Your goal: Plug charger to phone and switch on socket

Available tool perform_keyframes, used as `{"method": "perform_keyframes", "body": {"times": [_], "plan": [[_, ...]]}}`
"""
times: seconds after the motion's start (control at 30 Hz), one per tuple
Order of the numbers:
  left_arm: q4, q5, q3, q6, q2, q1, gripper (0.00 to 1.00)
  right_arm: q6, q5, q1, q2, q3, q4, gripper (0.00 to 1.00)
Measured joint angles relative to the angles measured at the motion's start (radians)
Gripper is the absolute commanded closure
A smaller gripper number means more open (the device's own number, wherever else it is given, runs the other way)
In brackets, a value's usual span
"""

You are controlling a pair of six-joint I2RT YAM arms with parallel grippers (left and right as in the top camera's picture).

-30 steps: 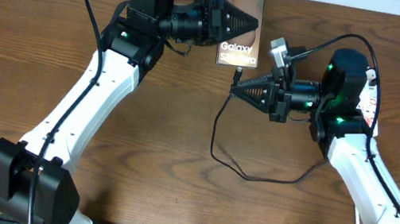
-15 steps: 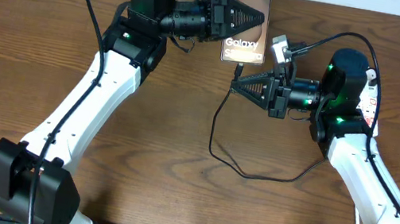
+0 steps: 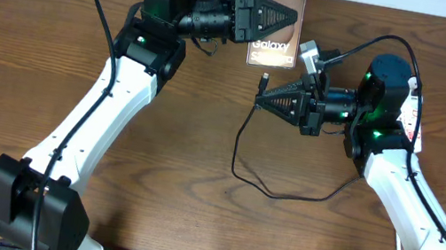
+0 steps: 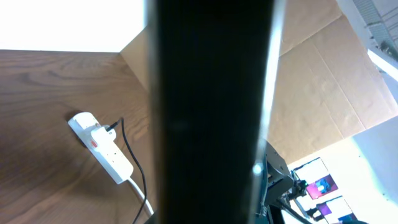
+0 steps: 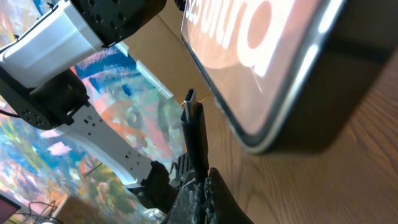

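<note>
Phone point(image 3: 272, 50) clamped in left hand point(image 3: 292, 17), at far edge of bench point(image 3: 159, 187). Charger point(image 5: 193, 127) pinched in right hand point(image 3: 258, 102), tip just beside phone's end, not plugged in.

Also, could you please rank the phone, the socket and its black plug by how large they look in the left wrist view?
1. phone: largest by far, but it sits right at the camera, which inflates it.
2. socket.
3. black plug at the socket's end: smallest.
</note>
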Motion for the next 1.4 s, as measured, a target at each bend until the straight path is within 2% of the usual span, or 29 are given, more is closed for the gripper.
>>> {"method": "perform_keyframes", "body": {"times": [0.4, 1.4], "plan": [[0.000, 0.076, 0.000, 0.021, 0.000, 0.000, 0.93, 0.003, 0.002, 0.000, 0.000, 0.000, 0.021, 0.99], [0.004, 0.132, 0.000, 0.085, 0.000, 0.000, 0.93, 0.007, -0.003, 0.000, 0.000, 0.000, 0.045, 0.99]]}}
